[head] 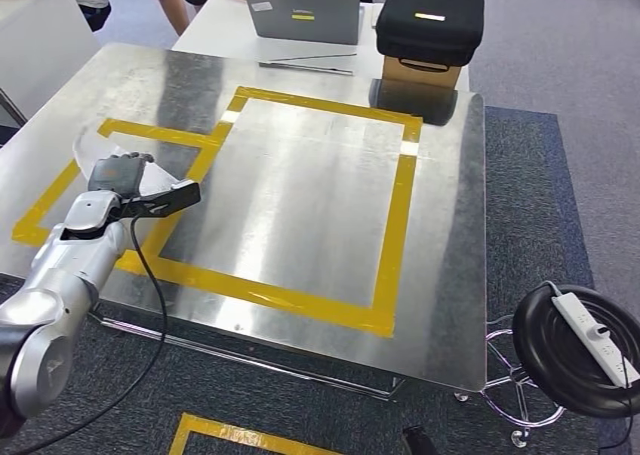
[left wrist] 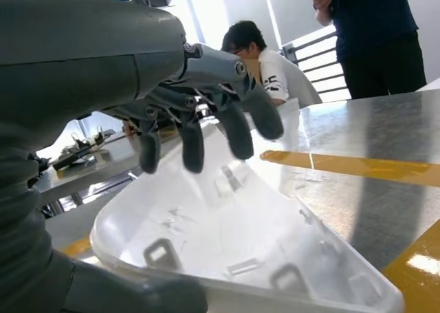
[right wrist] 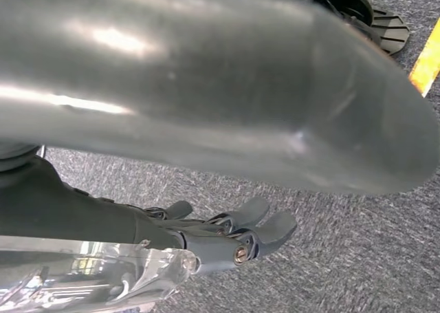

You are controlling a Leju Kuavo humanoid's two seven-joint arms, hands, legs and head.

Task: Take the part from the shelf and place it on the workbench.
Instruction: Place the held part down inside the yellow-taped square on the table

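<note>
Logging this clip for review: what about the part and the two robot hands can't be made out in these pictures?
- Part, head view: mostly hidden under the left robot hand; its full shape is unclear.
- Part, left wrist view: cut off by the picture's edge, so whether it rests on the workbench can't be told.
- Left grip: whether the fingers touch the part is unclear.
- Right robot hand, right wrist view: its own blurred grey thumb covers much of the picture; whether the hand holds anything is uncertain.
</note>
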